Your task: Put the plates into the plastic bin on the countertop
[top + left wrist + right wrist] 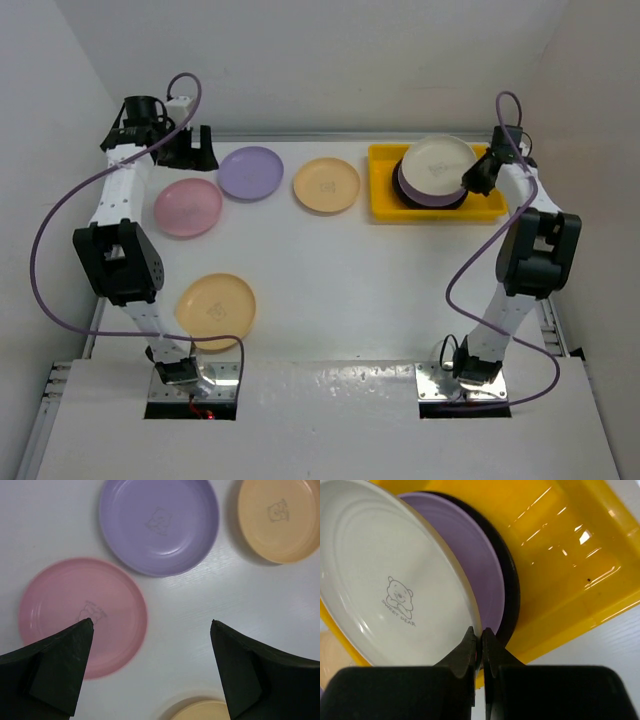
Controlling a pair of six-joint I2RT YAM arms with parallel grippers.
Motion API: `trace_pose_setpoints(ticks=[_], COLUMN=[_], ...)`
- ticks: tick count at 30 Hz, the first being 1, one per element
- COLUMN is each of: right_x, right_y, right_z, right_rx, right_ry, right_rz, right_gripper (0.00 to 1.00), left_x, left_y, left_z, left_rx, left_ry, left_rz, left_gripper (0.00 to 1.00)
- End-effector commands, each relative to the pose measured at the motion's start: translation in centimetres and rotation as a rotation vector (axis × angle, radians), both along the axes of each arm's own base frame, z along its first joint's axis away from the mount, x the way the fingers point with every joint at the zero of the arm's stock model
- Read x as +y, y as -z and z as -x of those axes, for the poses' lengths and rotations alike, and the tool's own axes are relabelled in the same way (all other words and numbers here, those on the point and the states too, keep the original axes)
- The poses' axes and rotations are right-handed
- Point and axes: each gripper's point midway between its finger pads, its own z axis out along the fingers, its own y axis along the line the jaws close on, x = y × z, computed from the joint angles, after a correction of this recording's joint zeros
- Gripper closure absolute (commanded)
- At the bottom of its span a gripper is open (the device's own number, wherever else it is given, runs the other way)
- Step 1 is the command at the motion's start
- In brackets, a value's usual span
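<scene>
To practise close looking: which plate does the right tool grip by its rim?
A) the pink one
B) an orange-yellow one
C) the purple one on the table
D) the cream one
D: the right tool is shut on the rim of the cream plate, above a purple plate in the yellow bin.
</scene>
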Motion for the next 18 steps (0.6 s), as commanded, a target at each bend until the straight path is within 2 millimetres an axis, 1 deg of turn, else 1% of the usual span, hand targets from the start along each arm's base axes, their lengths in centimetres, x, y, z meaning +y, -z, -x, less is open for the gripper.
trace_pose_setpoints(ticks=[1,2,3,4,5,6,7,8,9,10,11,12,13,14,15,16,17,18], right_x=[2.5,2.2,1.7,1.3,1.1,0.9,1.2,0.9,0.6,0.2,0.0,-0.3,-0.5,-0.5,0.0,0.1,0.4,1.7], right_y=[-2.2,-2.0,-0.6,-0.8,-1.2,-0.2,0.3,-0.2,0.3,0.4,0.4,0.8,0.0,-0.2,-0.5,-1.6,-2.3,-3.0], right_z=[-1.3,-1.4,-1.6,-2.0,-2.6,-3.3,-2.6,-3.6,-3.4,-3.2,-2.8,-2.3,-2.3,-2.2,-2.2,-2.1,-2.2,-2.4], right_rx=[-0.061,-0.058,-0.032,-0.036,-0.039,-0.016,0.036,0.026,0.049,0.062,0.077,0.095,0.08,0.079,0.083,0.07,0.066,0.062], right_ry=[-0.048,-0.036,-0.028,-0.025,-0.023,-0.038,-0.047,-0.046,-0.032,-0.021,-0.012,-0.007,-0.003,-0.008,-0.032,-0.057,-0.094,-0.124], right_rz=[-0.032,-0.038,-0.042,-0.038,-0.037,-0.029,-0.036,-0.033,-0.012,0.011,0.025,0.06,0.078,0.09,0.124,0.159,0.207,0.27], right_gripper=[1.0,1.0,1.0,1.0,0.97,0.93,0.85,0.67,0.59,0.51,0.41,0.32,0.28,0.26,0.23,0.23,0.23,0.23], left_x=[0.3,0.3,0.3,0.1,0.5,0.5,0.5,1.0,1.1,1.0,1.4,1.4,1.8,1.8,2.2,2.3,2.2,2.7], left_y=[-0.7,-0.3,-0.3,-0.4,-0.4,-0.4,-0.4,-0.4,-0.4,-0.3,-0.3,-0.7,-0.7,-0.7,-0.7,-0.7,-1.1,-1.1], left_z=[0.7,0.9,0.9,0.9,0.9,0.9,0.9,0.9,0.9,1.1,1.1,1.2,1.2,1.2,1.2,1.2,1.3,1.4], left_rx=[-0.013,-0.004,-0.004,-0.005,-0.005,-0.005,-0.005,-0.005,-0.005,0.004,0.004,-0.005,-0.01,-0.01,-0.01,-0.013,-0.022,-0.022], left_ry=[0.008,0.008,0.008,0.014,0.005,0.005,0.005,-0.005,-0.005,-0.006,-0.015,-0.015,-0.013,-0.013,-0.022,-0.016,-0.016,-0.027], left_rz=[0.009,0.01,0.01,0.017,0.017,0.017,0.017,0.017,0.017,0.018,0.018,0.017,0.017,0.017,0.017,0.01,0.008,0.008], left_gripper=[0.0,0.0,0.0,0.0,0.0,0.0,0.0,0.0,0.0,0.0,0.0,0.0,0.0,0.0,0.0,0.0,0.0,0.0])
